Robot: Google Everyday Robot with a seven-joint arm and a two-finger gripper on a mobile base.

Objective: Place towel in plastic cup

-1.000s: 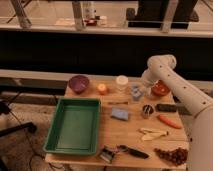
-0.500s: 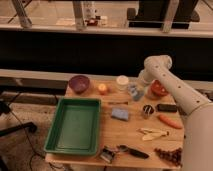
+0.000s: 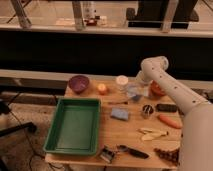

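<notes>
The plastic cup (image 3: 121, 81) is pale and translucent and stands upright at the back of the wooden table (image 3: 132, 127), right of a small orange (image 3: 102, 88). The towel (image 3: 134, 92) is a crumpled pale grey-blue cloth just right of the cup. My gripper (image 3: 136, 88) hangs down from the white arm's elbow (image 3: 152, 65) and is in the air above the table, beside the cup. The towel and gripper overlap, so I cannot make out whether the towel is held.
A purple bowl (image 3: 79, 82) sits at the back left, and a green tray (image 3: 75, 125) fills the left side. A blue sponge (image 3: 120, 114), metal can (image 3: 146, 110), red bowl (image 3: 158, 89), black item (image 3: 166, 107), carrot (image 3: 167, 120), banana peel (image 3: 152, 133) and grapes (image 3: 167, 155) lie to the right.
The arm has swung left, bringing the gripper closer to the plastic cup. Nothing else on the table has moved.
</notes>
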